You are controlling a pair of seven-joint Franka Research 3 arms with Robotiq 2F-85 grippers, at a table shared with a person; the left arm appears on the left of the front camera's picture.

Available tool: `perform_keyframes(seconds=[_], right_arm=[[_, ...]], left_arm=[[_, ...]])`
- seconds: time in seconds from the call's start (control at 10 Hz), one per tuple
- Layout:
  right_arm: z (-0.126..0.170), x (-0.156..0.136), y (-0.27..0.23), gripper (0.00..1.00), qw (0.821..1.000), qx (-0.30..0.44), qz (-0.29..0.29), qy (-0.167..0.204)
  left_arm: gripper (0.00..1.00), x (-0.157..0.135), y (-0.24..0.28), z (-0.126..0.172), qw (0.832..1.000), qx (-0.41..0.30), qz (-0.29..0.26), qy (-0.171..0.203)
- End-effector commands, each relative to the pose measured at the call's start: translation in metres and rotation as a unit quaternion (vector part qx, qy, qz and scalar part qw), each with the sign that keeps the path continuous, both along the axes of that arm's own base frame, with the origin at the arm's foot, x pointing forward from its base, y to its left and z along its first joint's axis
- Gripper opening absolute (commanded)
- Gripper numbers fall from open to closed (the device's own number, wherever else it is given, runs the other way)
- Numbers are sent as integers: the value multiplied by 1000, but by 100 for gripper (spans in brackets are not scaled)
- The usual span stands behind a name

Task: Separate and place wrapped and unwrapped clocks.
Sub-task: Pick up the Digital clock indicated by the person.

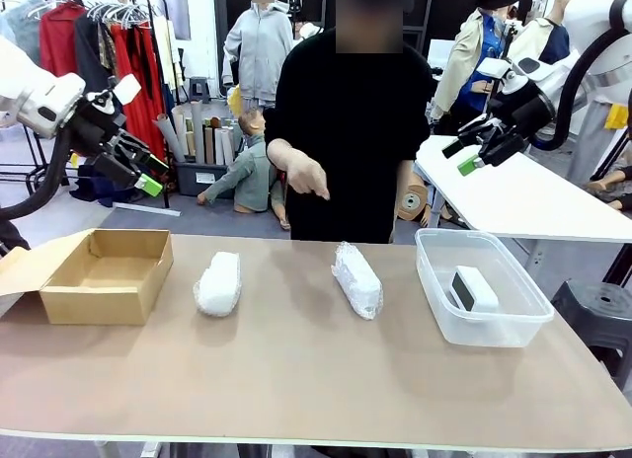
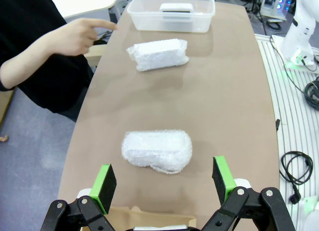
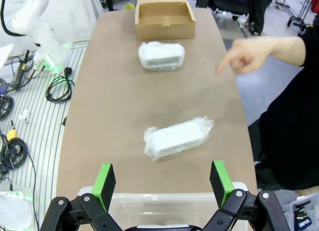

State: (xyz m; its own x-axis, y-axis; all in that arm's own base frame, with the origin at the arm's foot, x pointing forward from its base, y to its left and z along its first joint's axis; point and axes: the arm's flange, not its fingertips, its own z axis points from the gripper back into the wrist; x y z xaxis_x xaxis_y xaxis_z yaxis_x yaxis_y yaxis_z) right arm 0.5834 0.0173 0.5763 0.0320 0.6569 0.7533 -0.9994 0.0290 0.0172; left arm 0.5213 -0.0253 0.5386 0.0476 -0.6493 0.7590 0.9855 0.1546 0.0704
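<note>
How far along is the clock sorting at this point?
Done: the bare clock lies in the clear bin. In hand: nothing; left gripper and right gripper hover open above the table, while the person's hand points. Left: both wrapped bundles lie on the table, and the cardboard box looks empty.

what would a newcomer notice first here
Two white wrapped bundles lie apart on the table: the left bundle near an open cardboard box, the right bundle beside a clear bin holding a bare white clock. A person's hand points from the far side, and the left gripper and right gripper hang open over either end.
</note>
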Motion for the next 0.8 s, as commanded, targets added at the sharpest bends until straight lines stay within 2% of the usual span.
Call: perform_keyframes(seconds=[0.0, 0.7], right_arm=[[2, -1, 0, 100, 1000, 0, 2, 0], [2, -1, 0, 100, 1000, 0, 2, 0]], left_arm=[[100, 0, 0, 2, 1000, -3, 3, 0], [100, 0, 0, 2, 1000, -3, 3, 0]])
